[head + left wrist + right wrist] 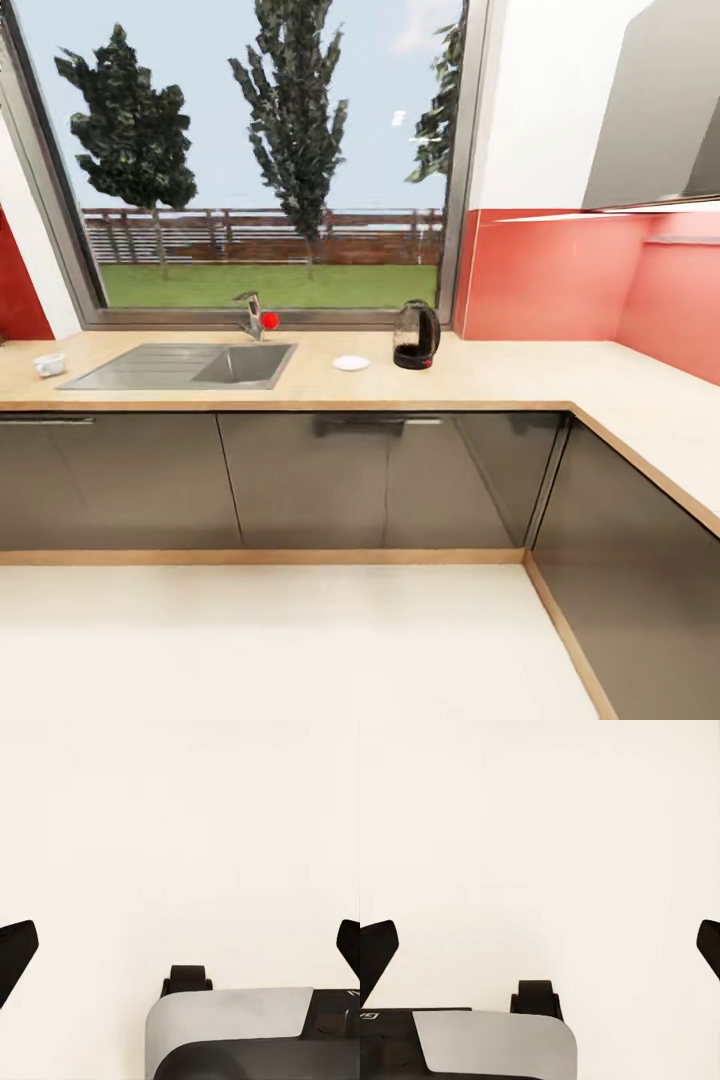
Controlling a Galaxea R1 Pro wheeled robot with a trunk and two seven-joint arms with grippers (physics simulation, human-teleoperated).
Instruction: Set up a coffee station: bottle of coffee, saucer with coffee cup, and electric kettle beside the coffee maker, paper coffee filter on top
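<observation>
Both of your tools are idle. In the left wrist view the left gripper (180, 945) stands spread wide with nothing between its fingertips (16, 945), pointing down at bare pale floor (180, 817). The right gripper (540, 945) is likewise released and empty over the same floor. Part of the robot's grey and black base (240, 1027) sits just under each tool.

The task's things lie well ahead of both tools, across open floor. On the countertop (500, 375) the electric kettle (416, 336) stands upright in front of the window (250, 150), with the saucer (351, 363) just beside it toward the sink (185, 365). A small white cup (49, 364), which I judge to be the coffee cup, sits beyond the far side of the sink, well apart from the saucer. I cannot locate the coffee maker, the coffee bottle or the paper filter from here.

Risks from this position:
- Nothing is within reach; extending an arm now would achieve nothing. Drive the base closer first.
- The counter turns a corner on your right side; a careless approach could strike the cabinet fronts (300, 480).
- Placing kettle, saucer and cup before the coffee maker is found risks grouping them in the wrong spot.
- The tap (252, 316) stands near the path between cup and saucer.
</observation>
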